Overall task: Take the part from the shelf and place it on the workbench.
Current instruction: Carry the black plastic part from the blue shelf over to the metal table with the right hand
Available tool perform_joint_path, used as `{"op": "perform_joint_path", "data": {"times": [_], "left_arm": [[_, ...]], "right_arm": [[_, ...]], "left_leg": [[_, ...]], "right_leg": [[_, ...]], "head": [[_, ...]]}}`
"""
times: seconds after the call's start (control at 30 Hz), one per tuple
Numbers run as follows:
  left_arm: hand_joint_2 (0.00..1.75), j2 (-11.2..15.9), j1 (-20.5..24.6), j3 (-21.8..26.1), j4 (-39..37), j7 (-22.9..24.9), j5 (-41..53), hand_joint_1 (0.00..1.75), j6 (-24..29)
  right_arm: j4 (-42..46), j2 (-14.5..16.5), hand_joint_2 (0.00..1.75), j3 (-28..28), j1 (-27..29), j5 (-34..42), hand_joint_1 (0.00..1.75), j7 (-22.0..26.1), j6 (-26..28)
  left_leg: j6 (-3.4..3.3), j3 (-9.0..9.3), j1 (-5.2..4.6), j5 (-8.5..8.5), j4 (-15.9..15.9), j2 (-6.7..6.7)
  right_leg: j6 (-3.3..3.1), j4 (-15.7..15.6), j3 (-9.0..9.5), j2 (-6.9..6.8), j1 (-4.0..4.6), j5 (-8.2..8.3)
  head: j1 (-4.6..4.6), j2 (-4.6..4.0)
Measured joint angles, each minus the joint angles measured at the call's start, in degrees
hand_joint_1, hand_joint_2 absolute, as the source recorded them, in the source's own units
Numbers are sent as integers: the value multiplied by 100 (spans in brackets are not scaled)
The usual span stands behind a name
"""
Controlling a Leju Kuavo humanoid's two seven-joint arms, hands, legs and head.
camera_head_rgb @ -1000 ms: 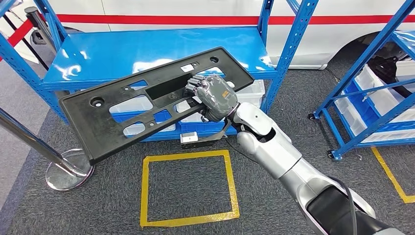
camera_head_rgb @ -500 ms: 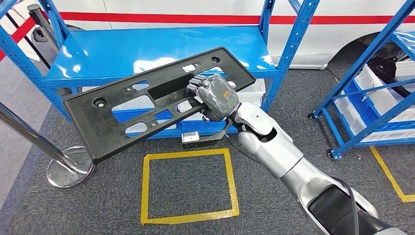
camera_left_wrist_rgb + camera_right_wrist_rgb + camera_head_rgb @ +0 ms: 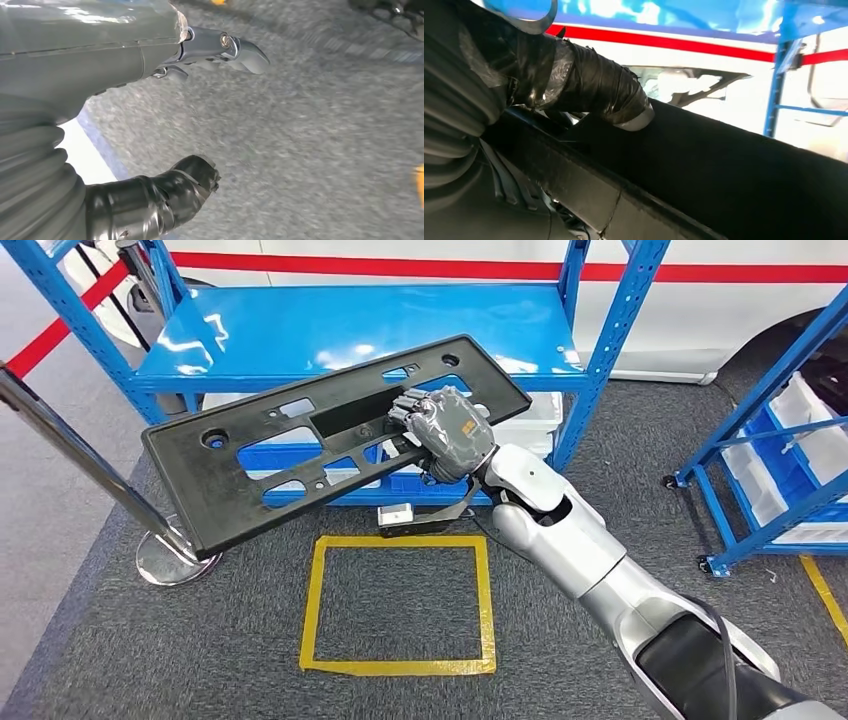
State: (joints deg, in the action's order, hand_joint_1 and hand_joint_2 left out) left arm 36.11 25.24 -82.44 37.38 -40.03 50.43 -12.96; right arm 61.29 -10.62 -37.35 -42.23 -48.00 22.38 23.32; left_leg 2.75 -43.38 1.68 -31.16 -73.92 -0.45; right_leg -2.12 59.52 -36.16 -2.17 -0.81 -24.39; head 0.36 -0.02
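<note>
Two blue racks (image 3: 350, 340) stand on grey carpet (image 3: 150, 660). Right hand (image 3: 445, 435) grips the black part (image 3: 250, 480) above the floor, its long axis slanting down-left. Left hand (image 3: 150, 125) hangs spread, holding nothing.

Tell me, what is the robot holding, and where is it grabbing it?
The right hand holds the long black part by the edge of a cut-out near its right end. The left hand holds nothing.

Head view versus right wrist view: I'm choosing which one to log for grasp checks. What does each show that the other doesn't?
Head view alone: the whole black part tilted in front of the blue shelf, the yellow floor square, a metal stanchion.

Right wrist view alone: the thumb pressed against the part's underside.

Both: the right hand gripping the part, and the blue shelf.
</note>
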Motion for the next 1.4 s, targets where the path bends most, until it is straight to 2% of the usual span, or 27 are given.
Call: {"op": "perform_joint_path", "data": {"times": [0.03,0.07,0.13,0.2,0.23,0.3,0.33,0.4,0.47,0.5,0.53,0.57,0.63,0.7,0.73,0.8,0.83,0.87,0.93,1.0,1.03,1.1,1.17,1.23,1.3,1.33,1.4], "left_arm": [[175,-7,-1,0,0,-1,-1,0,0],[175,-13,0,0,0,-2,-1,0,0],[175,-15,18,0,-2,-2,0,0,-1],[175,-14,35,1,-10,-2,-1,0,-1],[175,-13,40,2,-15,-2,-2,0,-1],[175,-15,37,2,-25,-3,-3,0,-6],[175,-17,39,1,-29,-3,-4,0,-11],[175,-24,49,0,-33,-4,-7,0,-28],[175,-37,62,0,-37,-2,-6,0,-38],[175,-46,64,0,-38,-2,-3,0,-40],[175,-57,64,0,-42,-2,6,0,-39],[175,-66,64,0,-49,-2,26,0,-37],[175,-91,65,0,-75,-2,95,0,-15],[175,-130,77,0,-115,-1,174,0,15],[175,-151,80,0,-133,-1,203,0,26],[175,-177,74,0,-171,-1,242,0,41],[175,-186,74,0,-187,-4,250,0,44],[175,-197,83,0,-202,-5,252,0,45],[175,-225,110,0,-228,-2,254,0,44],[175,-245,120,0,-257,4,265,0,57],[175,-252,118,0,-274,5,280,0,79],[175,-261,114,0,-312,5,348,0,161],[175,-256,114,0,-354,5,456,0,294],[175,-239,98,1,-398,6,567,0,429],[175,-225,45,1,-482,4,710,0,582],[175,-226,19,0,-539,1,797,0,670],[175,-236,-4,0,-654,0,965,0,838]], "right_arm": [[-1,0,175,0,1,0,175,0,-2],[-1,0,175,0,0,0,175,0,-3],[2,-1,175,0,-3,0,175,0,-2],[4,-4,175,0,-11,0,175,-1,-2],[5,-5,175,0,-15,0,175,-1,-2],[4,-4,175,-1,-19,0,175,0,-4],[3,-6,175,-2,-20,1,175,0,-8],[-1,-15,175,-4,-21,3,175,-1,-20],[-5,-26,175,-7,-17,8,175,-2,-35],[-8,-30,175,-10,-13,9,175,-2,-42],[-11,-30,175,-14,-9,11,175,-3,-47],[-13,-31,175,-18,-8,13,175,-3,-51],[-13,-31,175,-24,-25,17,175,-6,-54],[-10,-36,175,-27,-48,21,175,-9,-55],[-10,-38,175,-29,-60,22,175,-11,-55],[-10,-39,175,-34,-83,24,175,-13,-57],[-11,-39,175,-37,-96,24,175,-15,-57],[-11,-39,175,-39,-112,24,175,-16,-56],[-13,-40,175,-41,-139,24,175,-19,-52],[-14,-44,175,-42,-152,20,175,-20,-50],[-14,-45,175,-43,-152,15,175,-20,-50],[-13,-44,175,-48,-158,-9,175,-30,-45],[8,-36,175,-63,-171,-64,175,-78,-34],[38,-20,175,-93,-174,-129,175,-146,-24],[50,17,175,-149,-155,-185,175,-212,-13],[49,39,175,-185,-138,-211,175,-244,-9],[49,76,175,-257,-108,-263,175,-298,-2]], "left_leg": [[12,60,4,54,-64,11],[19,225,6,187,80,32],[11,777,-16,373,802,188],[-72,1125,-74,368,1367,314],[-127,1153,-105,351,1470,312],[-244,1082,-104,455,1513,214],[-298,1043,-94,521,1535,170],[-395,927,-71,664,1576,90],[-446,761,-90,793,1574,-16],[-452,676,-104,854,1567,-83],[-454,592,-119,913,1560,-152],[-454,516,-134,971,1552,-225],[-448,386,-147,1083,1544,-361],[-410,298,-133,1203,1563,-484],[-374,274,-104,1268,1593,-549],[-289,256,-71,1391,1687,-663],[-258,228,-76,1377,1699,-599],[-234,178,-86,1264,1625,-469],[-170,7,-69,789,1125,-131],[-74,-158,1,424,406,-16],[-25,-178,38,409,172,2],[70,68,107,651,267,51],[144,567,108,737,939,224],[89,831,39,639,1407,336],[-57,803,-16,669,1480,257],[-123,775,-22,708,1502,208],[-268,697,-19,802,1529,117]], "right_leg": [[5,18,-64,-55,4,34],[15,42,-126,-108,6,63],[55,93,-220,-211,15,109],[120,110,-252,-315,31,164],[155,98,-255,-366,36,203],[225,74,-264,-426,35,259],[258,110,-293,-356,26,193],[297,506,-439,-70,11,-237],[294,1238,-632,152,16,-769],[281,1522,-669,187,24,-892],[258,1639,-625,201,36,-891],[222,1556,-483,216,53,-789],[83,900,14,377,95,-551],[-18,210,439,616,115,-505],[-39,35,526,680,124,-514],[-30,-88,548,584,132,-402],[-51,-170,547,499,120,-324],[-76,-253,543,410,103,-248],[-92,-341,486,237,79,-122],[-60,-315,374,83,65,-53],[-39,-286,308,4,53,-29],[6,-187,160,-157,21,1],[70,-60,22,-306,3,5],[153,20,-60,-424,13,24],[229,27,-91,-513,3,67],[267,46,-107,-465,-19,39],[302,306,-209,-174,-49,-270]], "head": [[-1,0],[-1,0],[-2,0],[1,0],[2,0],[2,0],[3,0],[9,0],[10,0],[9,0],[8,0],[9,0],[7,0],[3,0],[5,0],[19,0],[22,0],[23,0],[17,0],[16,0],[16,0],[16,0],[16,0],[23,0],[31,0],[31,0],[33,0]]}}
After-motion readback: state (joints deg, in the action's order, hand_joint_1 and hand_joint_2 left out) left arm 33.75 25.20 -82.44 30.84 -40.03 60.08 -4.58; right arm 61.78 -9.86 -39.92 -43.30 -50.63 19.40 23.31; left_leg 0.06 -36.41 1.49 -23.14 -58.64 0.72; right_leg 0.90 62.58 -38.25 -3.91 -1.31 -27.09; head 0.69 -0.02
